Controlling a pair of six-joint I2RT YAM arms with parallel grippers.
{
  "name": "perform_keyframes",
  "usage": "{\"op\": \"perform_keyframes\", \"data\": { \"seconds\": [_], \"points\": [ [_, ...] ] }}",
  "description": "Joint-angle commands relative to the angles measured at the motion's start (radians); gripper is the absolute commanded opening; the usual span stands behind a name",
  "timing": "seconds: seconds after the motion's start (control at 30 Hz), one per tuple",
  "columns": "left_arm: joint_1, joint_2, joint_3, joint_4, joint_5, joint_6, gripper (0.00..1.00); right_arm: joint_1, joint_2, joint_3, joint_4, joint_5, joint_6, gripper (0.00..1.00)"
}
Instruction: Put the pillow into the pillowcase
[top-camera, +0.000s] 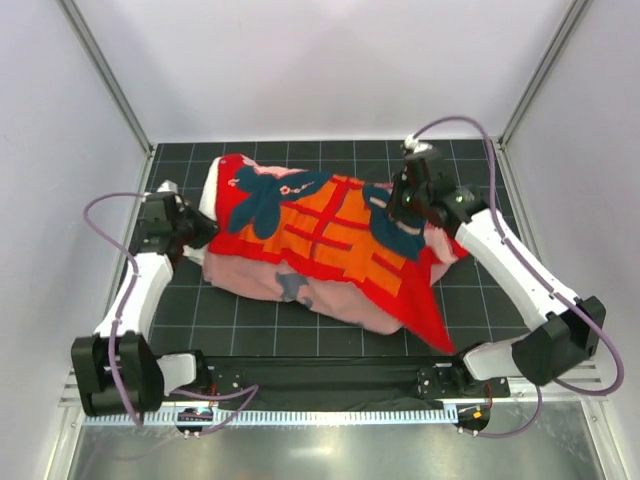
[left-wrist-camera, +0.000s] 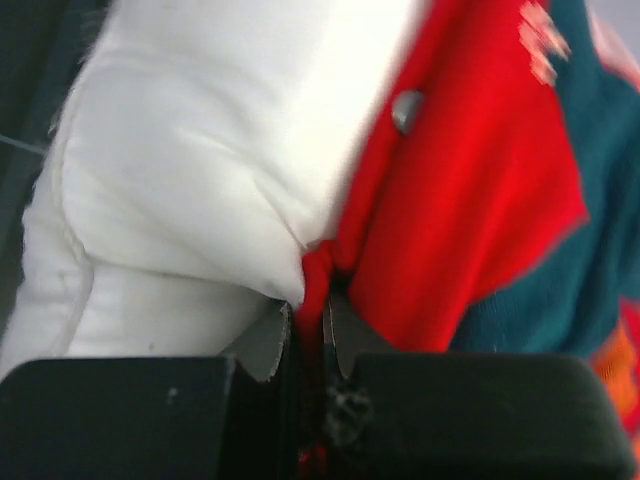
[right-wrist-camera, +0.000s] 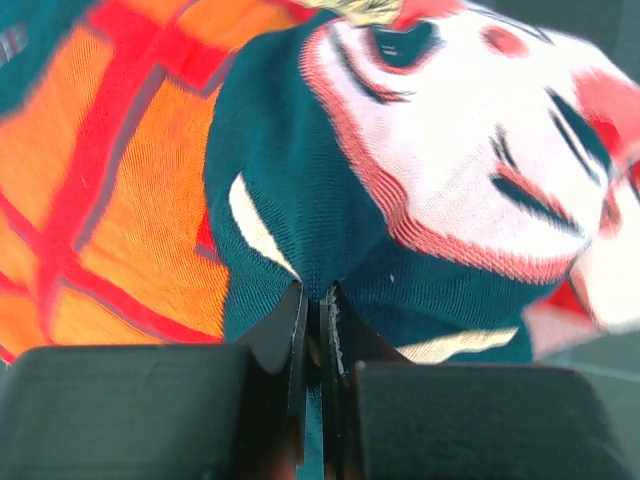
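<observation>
Black table (top-camera: 330, 152), pillow (left-wrist-camera: 200, 150) mostly inside pillowcase (top-camera: 330, 230).
Left gripper (left-wrist-camera: 305, 320) pinches red cloth and right gripper (right-wrist-camera: 315, 300) pinches dark blue patch; white end pokes out left.

Black gridded mat (top-camera: 250, 325) underfoot; white walls (top-camera: 320, 60) on three sides; brushed metal ledge (top-camera: 320, 455) along near edge.

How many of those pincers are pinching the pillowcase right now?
2. The left pincer grips the red edge of the pillowcase beside the white pillow, at the left end. The right pincer grips its dark blue printed patch at the far right.
</observation>
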Motion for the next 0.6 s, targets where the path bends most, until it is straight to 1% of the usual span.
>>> {"op": "perform_keyframes", "data": {
  "seconds": [0.0,0.03,0.07,0.1,0.13,0.17,0.2,0.23,0.27,0.3,0.33,0.37,0.4,0.43,0.47,0.5,0.57],
  "points": [
    [-0.196,-0.148,-0.06,0.055,0.049,-0.101,0.0,-0.071,0.013,0.212,0.0,0.056,-0.039,0.06],
    [-0.243,-0.182,-0.072,0.052,0.003,-0.115,0.0,-0.084,0.018,0.236,-0.011,0.059,-0.042,0.25],
    [-0.319,-0.212,-0.083,0.052,-0.02,-0.124,0.0,-0.089,0.021,0.284,-0.041,0.064,-0.043,0.41],
    [-0.363,-0.242,-0.109,0.053,-0.037,-0.135,0.0,-0.092,0.018,0.302,-0.057,0.07,-0.048,0.67],
    [-0.4,-0.296,-0.123,0.053,-0.074,-0.147,0.0,-0.09,0.009,0.315,-0.064,0.064,-0.043,0.9],
    [-0.465,-0.318,-0.135,0.053,-0.083,-0.155,0.02,-0.09,-0.022,0.307,-0.049,0.043,-0.042,0.93],
    [-0.489,-0.347,-0.152,0.05,-0.09,-0.151,0.06,-0.089,-0.04,0.295,-0.029,-0.026,-0.042,0.94],
    [-0.503,-0.352,-0.152,0.038,-0.09,-0.142,0.17,-0.083,-0.059,0.278,-0.007,-0.089,-0.029,0.95],
    [-0.509,-0.357,-0.145,0.011,-0.096,-0.103,0.45,-0.07,-0.095,0.243,0.044,-0.127,-0.023,0.95],
    [-0.509,-0.363,-0.108,-0.094,-0.14,-0.085,0.57,-0.05,-0.108,0.227,0.069,-0.182,-0.016,0.95],
    [-0.509,-0.377,-0.086,-0.141,-0.201,-0.068,0.8,0.007,-0.113,0.218,0.096,-0.195,-0.011,0.95],
    [-0.504,-0.384,-0.071,-0.179,-0.352,-0.05,0.9,0.041,-0.099,0.224,0.098,-0.2,-0.011,0.95],
    [-0.492,-0.392,-0.059,-0.213,-0.387,-0.048,0.97,0.078,-0.079,0.236,0.095,-0.188,-0.014,0.95],
    [-0.474,-0.4,-0.042,-0.23,-0.387,-0.039,1.0,0.123,-0.059,0.255,0.084,-0.172,-0.017,0.95],
    [-0.454,-0.417,-0.039,-0.229,-0.346,-0.031,1.0,0.191,-0.036,0.291,0.063,-0.154,-0.023,0.95],
    [-0.419,-0.429,-0.039,-0.226,-0.334,-0.036,1.0,0.227,0.017,0.31,0.057,-0.128,-0.023,0.95],
    [-0.394,-0.472,-0.055,-0.221,-0.33,-0.043,1.0,0.278,0.071,0.357,0.044,-0.108,-0.023,0.93]
  ]
}}
